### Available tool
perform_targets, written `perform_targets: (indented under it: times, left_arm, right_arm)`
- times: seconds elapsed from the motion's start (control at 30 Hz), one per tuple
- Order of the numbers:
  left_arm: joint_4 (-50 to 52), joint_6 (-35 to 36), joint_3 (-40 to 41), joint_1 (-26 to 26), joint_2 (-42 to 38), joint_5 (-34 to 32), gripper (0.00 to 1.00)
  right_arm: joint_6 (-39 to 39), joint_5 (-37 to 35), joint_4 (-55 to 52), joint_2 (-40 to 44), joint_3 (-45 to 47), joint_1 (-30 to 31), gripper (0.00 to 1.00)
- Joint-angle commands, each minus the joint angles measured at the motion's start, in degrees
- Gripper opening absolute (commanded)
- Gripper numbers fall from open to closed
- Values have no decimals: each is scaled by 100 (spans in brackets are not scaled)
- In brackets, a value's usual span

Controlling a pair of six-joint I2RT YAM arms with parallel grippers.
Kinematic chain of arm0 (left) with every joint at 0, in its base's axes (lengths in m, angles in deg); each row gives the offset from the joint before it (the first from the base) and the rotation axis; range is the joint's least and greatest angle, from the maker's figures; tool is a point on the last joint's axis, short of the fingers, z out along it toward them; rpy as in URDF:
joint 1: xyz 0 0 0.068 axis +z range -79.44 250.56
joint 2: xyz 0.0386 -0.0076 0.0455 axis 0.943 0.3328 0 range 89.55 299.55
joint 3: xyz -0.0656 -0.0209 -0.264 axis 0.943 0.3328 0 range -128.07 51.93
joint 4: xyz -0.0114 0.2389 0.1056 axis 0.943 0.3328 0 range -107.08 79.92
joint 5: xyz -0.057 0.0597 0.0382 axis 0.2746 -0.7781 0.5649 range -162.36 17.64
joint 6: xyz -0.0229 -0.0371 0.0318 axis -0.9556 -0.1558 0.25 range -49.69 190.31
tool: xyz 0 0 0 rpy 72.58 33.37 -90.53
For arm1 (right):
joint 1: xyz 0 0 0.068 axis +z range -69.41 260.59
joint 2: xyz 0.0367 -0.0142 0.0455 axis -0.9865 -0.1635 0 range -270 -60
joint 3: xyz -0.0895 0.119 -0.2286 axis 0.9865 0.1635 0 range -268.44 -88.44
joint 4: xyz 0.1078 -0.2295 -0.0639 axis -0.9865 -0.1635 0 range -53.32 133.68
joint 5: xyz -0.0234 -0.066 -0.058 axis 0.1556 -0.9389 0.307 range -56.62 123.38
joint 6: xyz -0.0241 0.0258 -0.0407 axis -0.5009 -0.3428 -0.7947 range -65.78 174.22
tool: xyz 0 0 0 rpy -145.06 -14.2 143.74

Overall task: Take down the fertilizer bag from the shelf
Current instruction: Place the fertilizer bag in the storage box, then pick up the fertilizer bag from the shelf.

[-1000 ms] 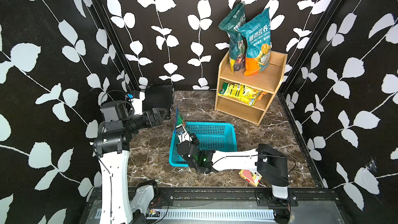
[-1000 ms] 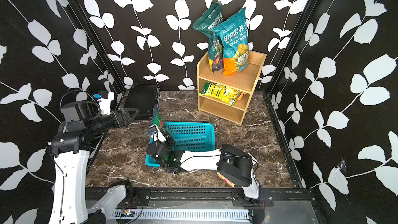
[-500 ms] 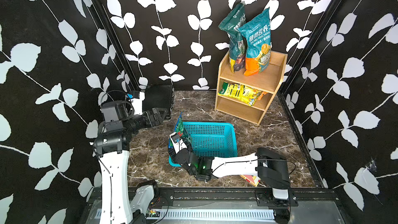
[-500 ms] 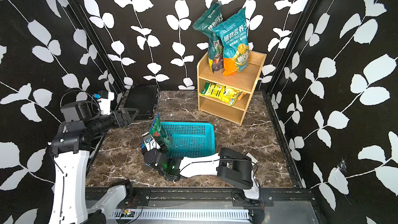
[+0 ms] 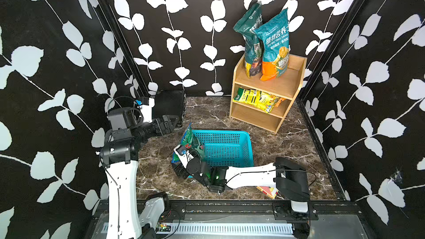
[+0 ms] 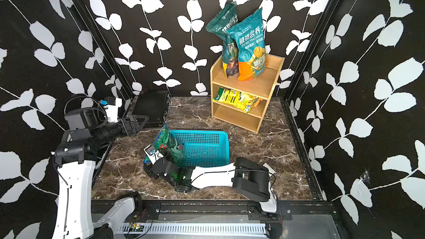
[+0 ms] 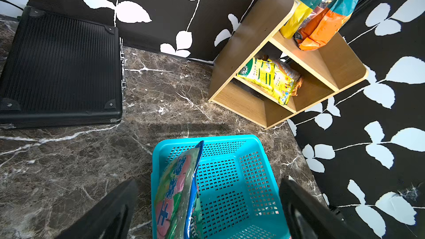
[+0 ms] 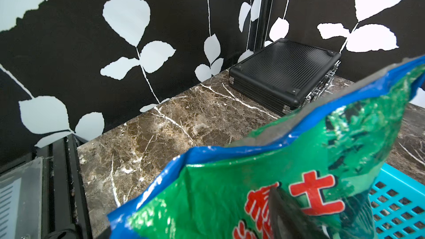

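A green fertilizer bag with a blue edge and red characters stands on edge at the left wall of the blue basket. My right gripper sits low at the basket's front left corner, open. One of its fingers lies in front of the bag and the other is hidden. The wooden shelf stands at the back right. My left gripper hangs open in the air, left of the basket, with nothing in it.
Two teal bags stand on the shelf's top tier and a yellow bag lies on the middle tier. A black case lies at the back left. A small red packet lies under the right arm.
My right gripper was shut on the green bag; it has shifted slightly left and forward and opened. The bag now leans at the basket's left wall. The left arm has not moved.
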Motion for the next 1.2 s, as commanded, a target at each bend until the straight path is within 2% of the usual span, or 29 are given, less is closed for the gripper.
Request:
perform_targets:
  times: [0.0,0.23,0.3,0.4,0.43,0.47,0.5,0.53,0.63,0.73,0.83,0.97,1.07,1.17]
  left_arm:
    - [-23,-25,28,50,-72,-13,99]
    - [-19,-33,30,46,-86,-30,99]
    - [-15,-25,31,46,-90,-54,99]
    - [-7,-25,35,48,-91,-64,99]
    - [-5,-16,34,47,-87,-72,99]
    - [-4,-20,40,45,-88,-84,99]
    - [-2,-20,40,51,-86,-94,99]
    - [4,-16,41,49,-77,-107,99]
    - [8,-20,40,48,-69,-100,99]
    - [16,-9,39,46,-84,-117,99]
    - [29,2,34,49,-91,-139,99]
    - [37,2,42,47,-87,-144,99]
    - [38,2,38,46,-84,-144,99]
    - [25,-14,48,43,-89,-160,99]
  right_arm:
    - [-374,18,-103,467,-180,76,79]
    - [-573,-640,-726,1859,21,82,87]
    - [-655,-940,-1023,2208,21,81,87]
    - [-713,-1978,-1505,2512,-208,81,76]
    - [-844,-2381,-1620,2593,-336,74,70]
    - [-1034,-2744,-1747,2674,-459,76,68]
    - [-1291,-3076,-1792,2736,-554,67,76]
    - [-1599,-3449,-1793,2805,-634,53,99]
    - [-2127,-4091,-2152,3000,-914,-21,99]
    - [-2272,-3983,-2741,3247,-1226,-361,99]
    - [-1765,-3615,-3289,3502,-1459,-938,99]
    - [-1212,-3818,-3643,3606,-2067,-1642,99]
    - [-1731,-3651,-3906,3492,-2594,-1981,99]
    - [-2601,-4297,-3846,3273,-2991,-2088,99]
